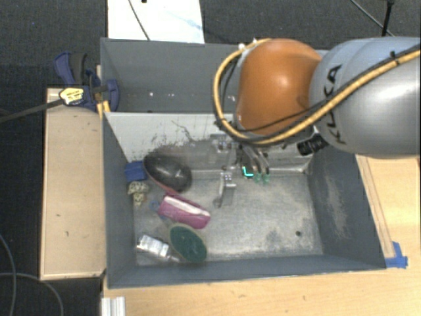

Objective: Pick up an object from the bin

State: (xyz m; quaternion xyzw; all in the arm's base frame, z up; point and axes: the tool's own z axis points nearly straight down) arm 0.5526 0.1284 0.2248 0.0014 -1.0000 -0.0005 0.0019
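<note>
My gripper (245,187) hangs below the orange dome over the bare middle of the bin floor, toward the back wall. It is open with nothing between its fingers; the left fingertip (225,196) reaches closest to the floor. Nearest to it, to the left, lies a pink oblong thing (183,211). A dark grey oval, stone-like thing (168,170) sits behind that one. A dark green round disc (188,243) lies at the front left. The gripper touches none of them.
Along the bin's left wall lie a small blue block (135,172), a small speckled beige lump (139,190) and a crumpled silver piece (153,247). The arm comes in from the right above the bin's back right part.
</note>
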